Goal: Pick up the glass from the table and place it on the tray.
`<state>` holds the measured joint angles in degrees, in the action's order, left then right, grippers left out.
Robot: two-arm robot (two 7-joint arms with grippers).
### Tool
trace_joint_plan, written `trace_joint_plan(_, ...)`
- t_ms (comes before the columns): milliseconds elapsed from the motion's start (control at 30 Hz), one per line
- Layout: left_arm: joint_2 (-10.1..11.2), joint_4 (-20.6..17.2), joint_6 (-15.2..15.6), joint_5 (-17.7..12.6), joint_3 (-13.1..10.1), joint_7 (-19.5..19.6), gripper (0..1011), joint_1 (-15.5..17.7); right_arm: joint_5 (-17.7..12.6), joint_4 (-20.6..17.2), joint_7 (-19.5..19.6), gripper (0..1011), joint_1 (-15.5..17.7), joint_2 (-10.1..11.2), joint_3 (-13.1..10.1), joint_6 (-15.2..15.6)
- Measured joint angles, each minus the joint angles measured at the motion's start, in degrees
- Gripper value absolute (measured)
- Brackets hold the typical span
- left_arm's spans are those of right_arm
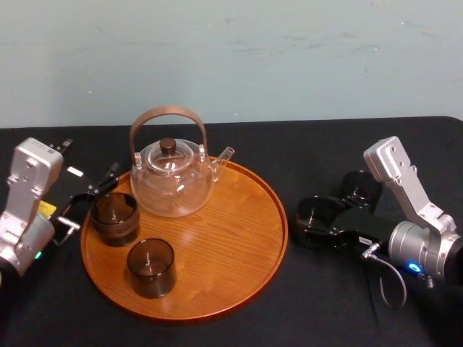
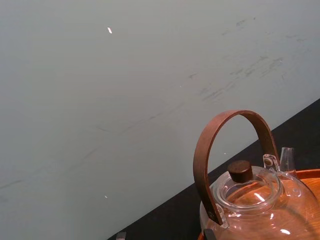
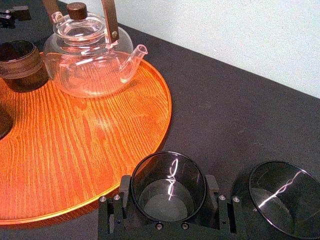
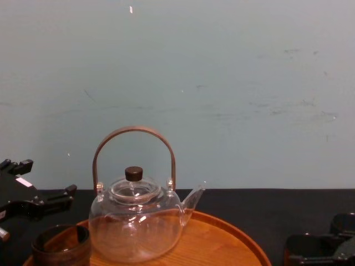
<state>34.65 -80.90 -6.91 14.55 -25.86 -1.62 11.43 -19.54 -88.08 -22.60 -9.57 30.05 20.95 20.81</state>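
While the dark glass [image 3: 167,200] stands on the black desk [image 1: 325,303] just right of the tray [image 1: 217,246], it is pinched between the fingers of the right gripper [image 1: 320,223], one finger on each side. A second dark glass [image 3: 285,197] is seen beside it, farther from the tray. The round wooden tray is occupied by a clear glass teapot [image 1: 173,181] and two further dark glasses [image 1: 151,267]. The left gripper [image 1: 88,199] is held at the tray's left edge, fingers spread.

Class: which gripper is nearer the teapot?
Left. The left gripper sits by the tray's left rim, near the teapot; the right gripper is farther, right of the tray, around a glass.
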Motion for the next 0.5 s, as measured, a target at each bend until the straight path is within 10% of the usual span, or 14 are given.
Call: trace_joint_plan(500,0.0,0.0,0.0,0.0,0.0,0.0,1001,0.0,-0.09,-0.05,0.0,900,0.04,0.01,-0.08,-0.03)
